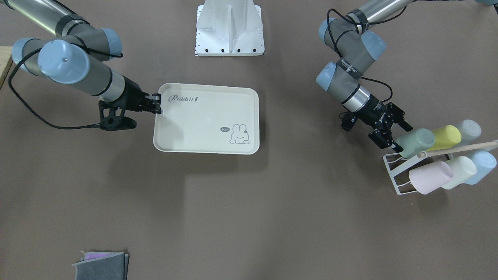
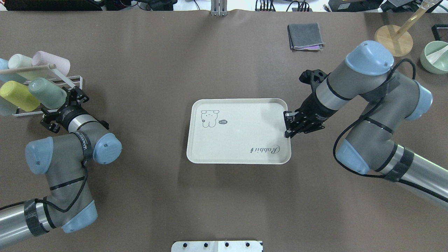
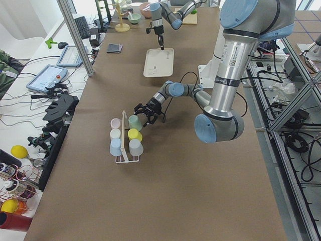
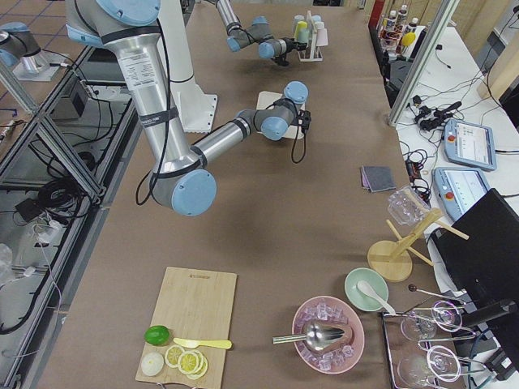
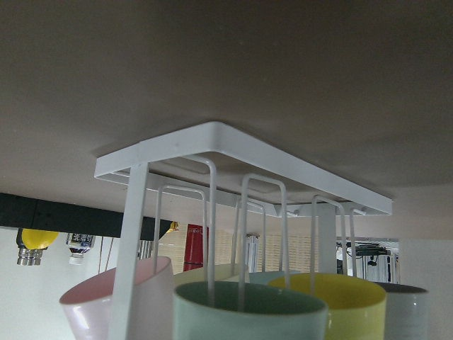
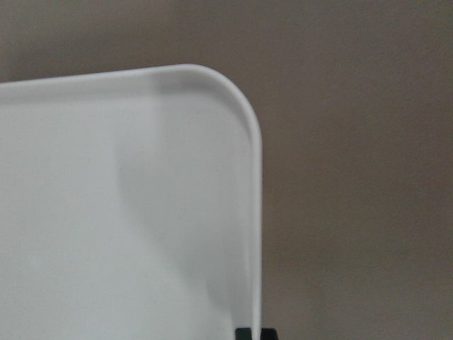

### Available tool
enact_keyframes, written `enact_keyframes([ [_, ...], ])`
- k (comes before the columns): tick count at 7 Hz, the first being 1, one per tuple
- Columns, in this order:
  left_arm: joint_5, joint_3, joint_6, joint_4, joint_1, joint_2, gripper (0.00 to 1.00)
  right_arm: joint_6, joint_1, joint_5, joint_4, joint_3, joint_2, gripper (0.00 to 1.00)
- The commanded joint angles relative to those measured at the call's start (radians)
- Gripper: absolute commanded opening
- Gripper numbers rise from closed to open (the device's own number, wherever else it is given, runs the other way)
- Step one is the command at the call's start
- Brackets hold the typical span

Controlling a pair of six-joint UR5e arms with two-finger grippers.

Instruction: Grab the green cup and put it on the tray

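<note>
The green cup [image 1: 416, 142] hangs mouth-down on the white wire cup rack [image 1: 395, 177] at the table's end. It also shows in the overhead view [image 2: 47, 92] and at the bottom of the left wrist view [image 5: 248, 312]. My left gripper [image 1: 400, 137] is open at the cup's side, with a finger on each side of it. The cream-white tray [image 1: 206, 116] with "Rabbit" script and a bunny is held up over mid-table. My right gripper [image 1: 157, 104] is shut on the tray's short rim near the script corner, as the overhead view [image 2: 287, 123] also shows.
The rack also holds a yellow cup [image 1: 443, 137], a pink cup [image 1: 428, 177], a cream cup [image 1: 461, 171] and light blue cups [image 1: 480, 165]. A folded grey cloth [image 2: 304, 36], a wooden stand [image 2: 393, 35] and a green bowl [image 2: 435, 57] are on the far side.
</note>
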Motion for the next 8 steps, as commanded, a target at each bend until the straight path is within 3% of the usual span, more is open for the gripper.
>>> enact_keyframes([
  [1,0.005,0.026,0.000,-0.021,-0.004,-0.001,0.97,0.025,-0.140,-0.139,0.005,0.017,0.043,0.00],
  [3,0.014,0.040,0.000,-0.047,-0.010,-0.001,0.95,-0.045,-0.168,-0.168,0.016,0.003,0.041,0.00],
  [8,0.023,0.043,0.001,-0.066,-0.027,0.001,0.93,-0.009,-0.190,-0.238,0.020,-0.011,0.040,0.00],
])
